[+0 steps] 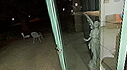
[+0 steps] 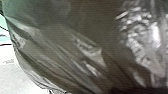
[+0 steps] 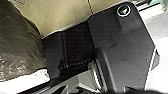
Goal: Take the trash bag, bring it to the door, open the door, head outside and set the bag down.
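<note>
Glistening trash bag [image 2: 75, 50]; dark, creased

The far yard [image 1: 1, 36] is nearly black, pricked by small, bright lights [image 1: 76, 4]. Dim, warmish light reaches the near paving [image 1: 27, 67] and fades with distance. At the right, a white wall [image 1: 111, 6] shows brightly. White glare breaks over the creased bag [image 2: 57, 50], faint lines crossing the left wrist view; the pale floor [image 3: 161, 37] is washed out.

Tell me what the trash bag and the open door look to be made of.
Trash bag: thin dark plastic film, glossy, judging by its creases and bright highlights. Door: probably a clear glass pane, since the paving shows through it, in a smooth pale green frame, perhaps painted metal.
</note>
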Controlling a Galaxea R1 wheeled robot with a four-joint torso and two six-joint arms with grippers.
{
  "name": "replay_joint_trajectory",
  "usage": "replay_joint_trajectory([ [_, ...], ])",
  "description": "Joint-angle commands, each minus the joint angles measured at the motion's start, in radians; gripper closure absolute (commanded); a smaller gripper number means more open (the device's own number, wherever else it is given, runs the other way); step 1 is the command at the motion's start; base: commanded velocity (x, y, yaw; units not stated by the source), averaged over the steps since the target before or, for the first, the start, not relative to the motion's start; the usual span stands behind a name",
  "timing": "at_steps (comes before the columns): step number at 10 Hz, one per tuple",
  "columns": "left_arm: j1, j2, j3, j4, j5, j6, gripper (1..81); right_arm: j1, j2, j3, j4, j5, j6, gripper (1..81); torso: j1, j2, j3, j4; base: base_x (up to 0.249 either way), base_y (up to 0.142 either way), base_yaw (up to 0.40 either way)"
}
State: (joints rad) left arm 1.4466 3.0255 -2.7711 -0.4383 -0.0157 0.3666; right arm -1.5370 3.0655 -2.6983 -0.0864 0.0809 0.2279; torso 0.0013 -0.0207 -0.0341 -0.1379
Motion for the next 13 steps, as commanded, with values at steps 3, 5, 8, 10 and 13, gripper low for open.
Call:
replay_joint_trajectory([
  [3,-0.064,-0.003,-0.001,-0.007,0.057,0.003,81.1,0.053,0.009,0.006,0.0,-0.047,-0.005,1.0,0.001,0.001,-0.001,0.0,0.084,0.0,0.0],
  [5,-0.064,-0.003,-0.001,-0.007,0.057,0.003,81.1,0.053,0.009,0.006,0.0,-0.047,-0.005,1.0,-0.001,0.0,0.0,0.0,0.084,0.0,0.0],
  [8,-0.062,-0.003,-0.001,-0.007,0.056,0.003,81.1,0.053,0.009,0.006,0.0,-0.047,-0.005,1.0,-0.001,-0.001,0.0,0.0,0.084,0.0,0.0],
  [10,-0.064,-0.005,-0.001,-0.007,0.056,0.003,81.1,0.053,0.009,0.006,0.0,-0.047,-0.005,1.0,-0.001,0.0,0.0,0.0,0.084,0.0,0.0],
  [13,-0.062,-0.005,-0.001,-0.007,0.056,0.003,81.1,0.053,0.008,0.006,0.0,-0.047,-0.005,1.0,-0.001,-0.002,0.0,0.0,0.084,0.0,0.0],
])
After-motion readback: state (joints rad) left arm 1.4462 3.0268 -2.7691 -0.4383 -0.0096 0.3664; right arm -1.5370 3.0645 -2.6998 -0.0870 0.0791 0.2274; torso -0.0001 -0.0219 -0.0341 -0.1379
